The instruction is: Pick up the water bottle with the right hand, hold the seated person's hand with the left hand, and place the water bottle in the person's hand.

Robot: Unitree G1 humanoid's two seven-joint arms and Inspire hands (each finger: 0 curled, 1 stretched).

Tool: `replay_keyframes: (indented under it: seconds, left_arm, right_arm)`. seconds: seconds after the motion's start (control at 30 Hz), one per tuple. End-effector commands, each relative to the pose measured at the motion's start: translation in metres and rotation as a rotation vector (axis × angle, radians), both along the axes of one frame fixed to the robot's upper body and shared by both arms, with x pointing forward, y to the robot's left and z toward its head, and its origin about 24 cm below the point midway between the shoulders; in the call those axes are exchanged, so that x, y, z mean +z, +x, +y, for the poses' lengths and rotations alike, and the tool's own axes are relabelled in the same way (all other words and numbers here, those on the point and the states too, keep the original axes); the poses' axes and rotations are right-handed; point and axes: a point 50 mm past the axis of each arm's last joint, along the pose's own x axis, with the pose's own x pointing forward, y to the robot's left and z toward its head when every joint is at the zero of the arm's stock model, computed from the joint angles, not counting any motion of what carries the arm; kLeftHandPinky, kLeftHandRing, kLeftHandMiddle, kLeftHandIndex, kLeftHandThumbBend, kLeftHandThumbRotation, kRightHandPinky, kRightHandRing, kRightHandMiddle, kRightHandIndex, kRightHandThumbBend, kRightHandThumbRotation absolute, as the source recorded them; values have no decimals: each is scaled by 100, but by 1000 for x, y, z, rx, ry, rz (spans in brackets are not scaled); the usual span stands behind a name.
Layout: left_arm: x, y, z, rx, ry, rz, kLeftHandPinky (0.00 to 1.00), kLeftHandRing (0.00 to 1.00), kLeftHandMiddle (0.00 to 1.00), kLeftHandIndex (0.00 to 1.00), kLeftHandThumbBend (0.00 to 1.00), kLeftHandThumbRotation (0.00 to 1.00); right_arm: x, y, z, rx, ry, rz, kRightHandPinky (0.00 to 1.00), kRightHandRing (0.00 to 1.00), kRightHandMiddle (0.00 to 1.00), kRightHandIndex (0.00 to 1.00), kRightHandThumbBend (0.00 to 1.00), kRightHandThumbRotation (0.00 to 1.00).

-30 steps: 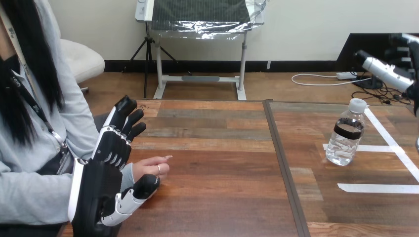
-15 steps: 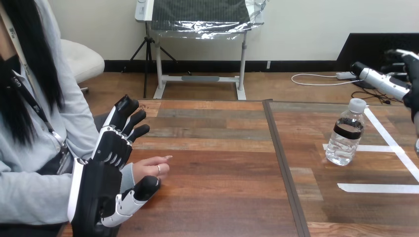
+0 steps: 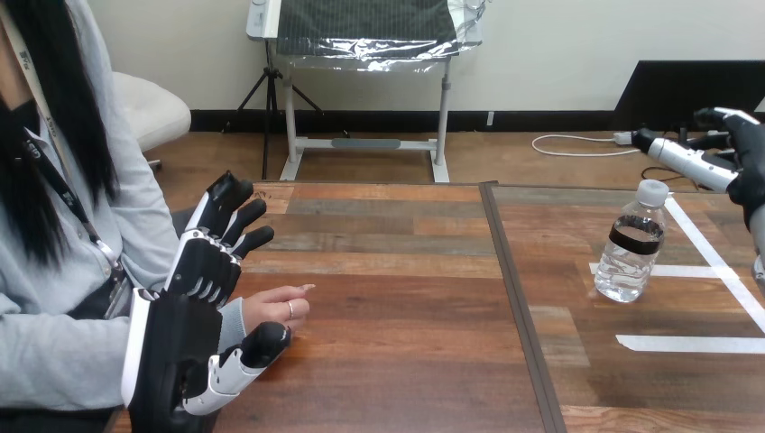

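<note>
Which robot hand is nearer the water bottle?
Right. The right hand hovers just up and right of the water bottle, apart from it; the left hand is across the table beside the person's hand.

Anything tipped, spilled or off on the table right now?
Nothing stands out. The water bottle stands upright and capped, no spill on the wooden table. The person's hand rests on it beside the left robot hand.

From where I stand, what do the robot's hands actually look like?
The left robot hand is black, with white shells on its back and jointed black-and-white fingers. The right robot hand matches: black, with silver-white shells along fingers tipped in black.
</note>
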Motion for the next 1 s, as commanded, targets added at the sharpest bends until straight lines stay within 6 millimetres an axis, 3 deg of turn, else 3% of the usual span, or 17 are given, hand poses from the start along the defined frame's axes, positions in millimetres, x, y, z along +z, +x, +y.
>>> replay_keyframes:
  seconds: [0.0, 0.97]
  left_arm:
    - [17, 7, -2, -12, 6, -100, 81, 89, 92, 92, 100, 63]
    - [21, -2, 3, -10, 18, -111, 81, 88, 91, 91, 100, 64]
  right_arm:
    - [31, 20, 18, 47, 2, -67, 69, 77, 79, 87, 100, 59]
    - [0, 14, 25, 54, -1, 72, 71, 79, 82, 87, 98, 57]
